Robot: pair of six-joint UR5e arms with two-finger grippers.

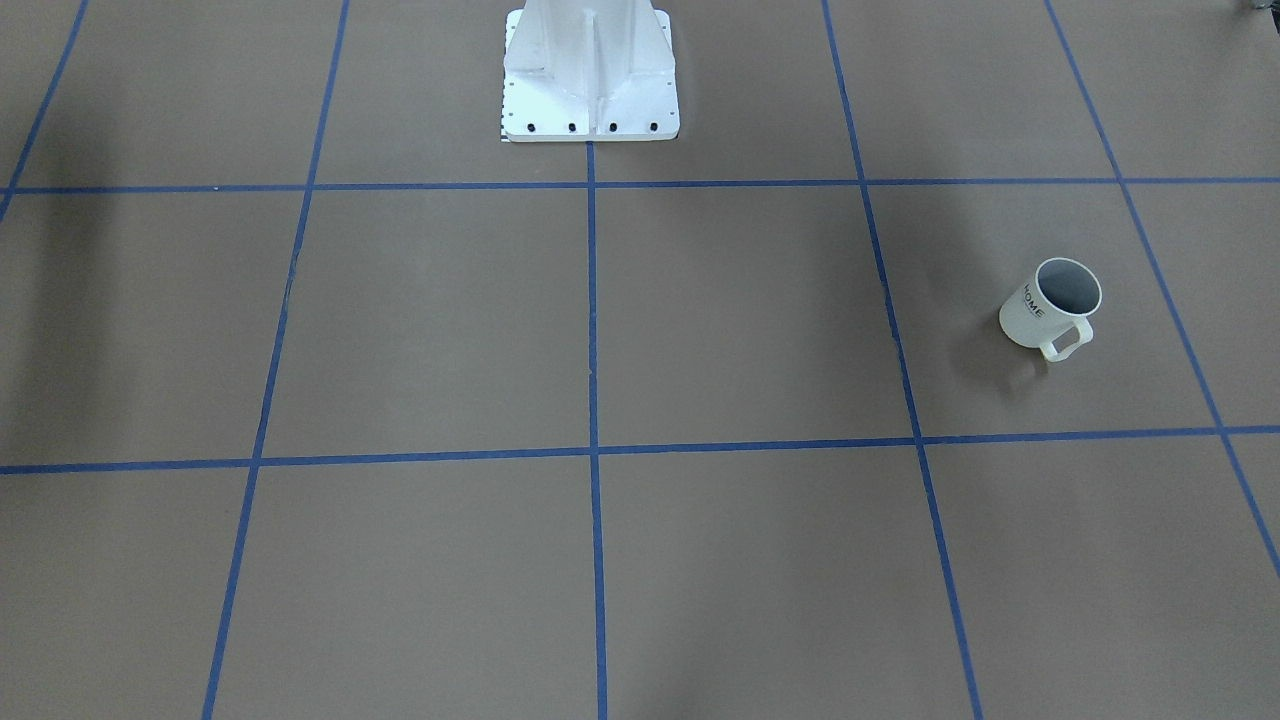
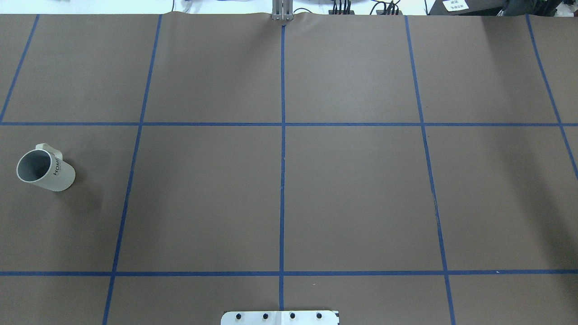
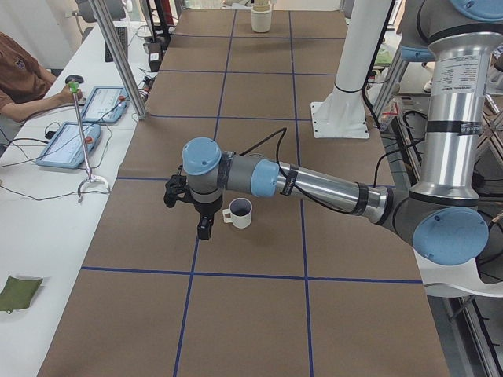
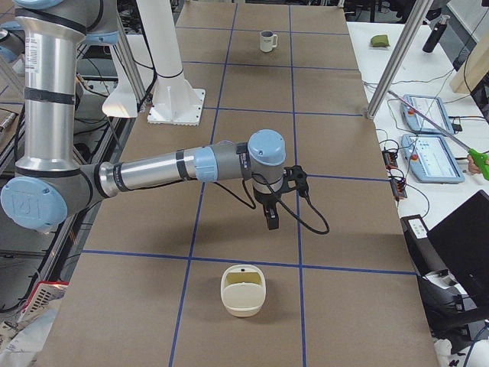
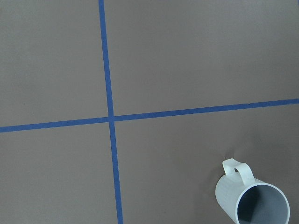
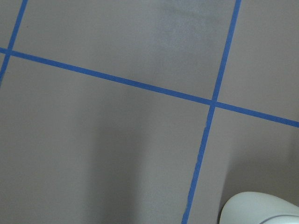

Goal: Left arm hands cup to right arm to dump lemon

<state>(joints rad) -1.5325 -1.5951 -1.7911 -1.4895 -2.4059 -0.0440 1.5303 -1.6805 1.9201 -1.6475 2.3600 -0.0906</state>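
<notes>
The cream-white cup point(image 2: 45, 169) with black "HOME" lettering stands upright on the brown table, at the left in the overhead view. It also shows in the front view point(image 1: 1050, 315), the left side view point(image 3: 240, 213), the left wrist view point(image 5: 252, 200) and, far off, the right side view point(image 4: 267, 40). Its grey-blue inside shows no lemon; the lemon is out of view. My left gripper point(image 3: 204, 229) points down from well above the cup's height, apart from it. My right gripper point(image 4: 273, 220) hangs over the table. I cannot tell whether either is open or shut.
A cream tub point(image 4: 243, 290) stands on the table near the right gripper; its rim shows in the right wrist view point(image 6: 261, 210). The white robot base point(image 1: 590, 80) sits at the table's middle edge. Blue tape lines grid the brown table. Operators' tablets point(image 3: 67, 145) lie alongside.
</notes>
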